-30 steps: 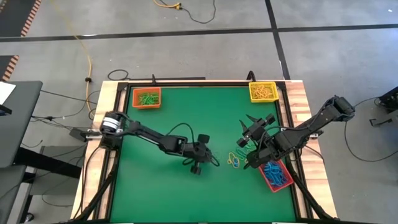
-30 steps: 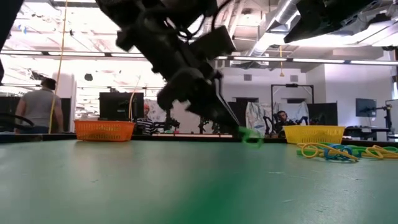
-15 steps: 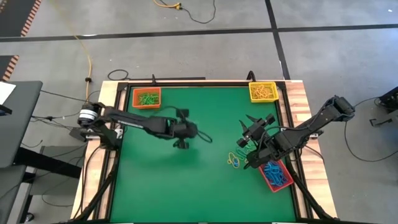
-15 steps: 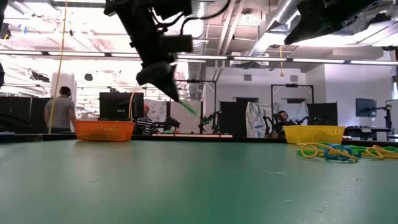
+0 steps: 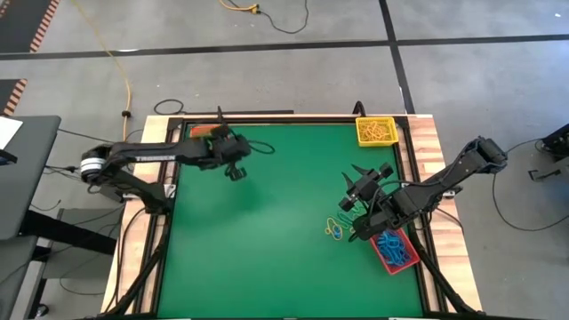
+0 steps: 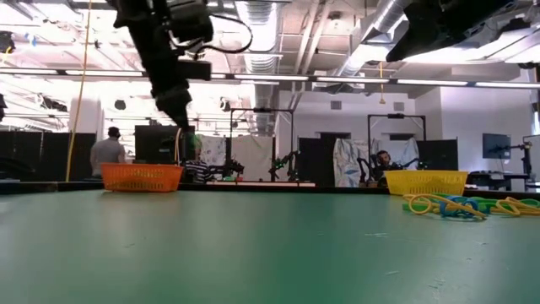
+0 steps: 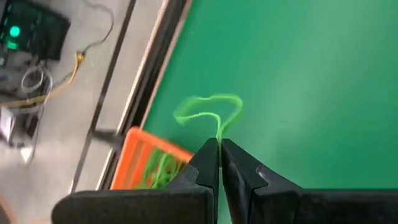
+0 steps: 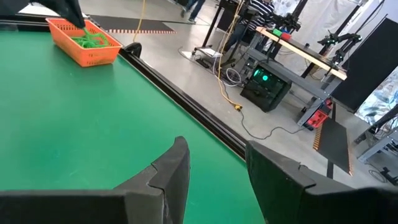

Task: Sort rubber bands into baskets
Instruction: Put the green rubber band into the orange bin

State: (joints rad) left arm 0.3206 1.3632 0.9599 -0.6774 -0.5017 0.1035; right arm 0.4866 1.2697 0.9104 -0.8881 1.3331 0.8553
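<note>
My left gripper (image 5: 236, 171) hangs above the table's far left part, just beside the orange basket (image 5: 203, 132), and is shut on a green rubber band (image 7: 211, 109). The orange basket holds green bands (image 8: 89, 41). My right gripper (image 8: 214, 155) stands open over the right side of the table with nothing between its fingers. Below it a small heap of yellow, blue and green rubber bands (image 5: 338, 227) lies on the green mat. The yellow basket (image 5: 374, 131) sits at the far right corner, the red basket (image 5: 394, 251) with blue bands at the near right. My left gripper pinches one spot of the green band's loop (image 7: 219, 134) between its two fingertips. The fingers slant downward. The rest of the loop sticks out past the tips, slack and crumpled, clear of the table.
The mat's middle and near left (image 5: 249, 258) are bare green. A raised black rail and wooden border (image 5: 160, 222) frame the table. A person (image 6: 110, 152) stands in the room beyond the far edge, and cables lie on the floor.
My left gripper has swung from the middle of the table toward the far left, up to the orange basket, rising and turning as it went. It stays shut on the green band, which has been carried clear of the mat.
</note>
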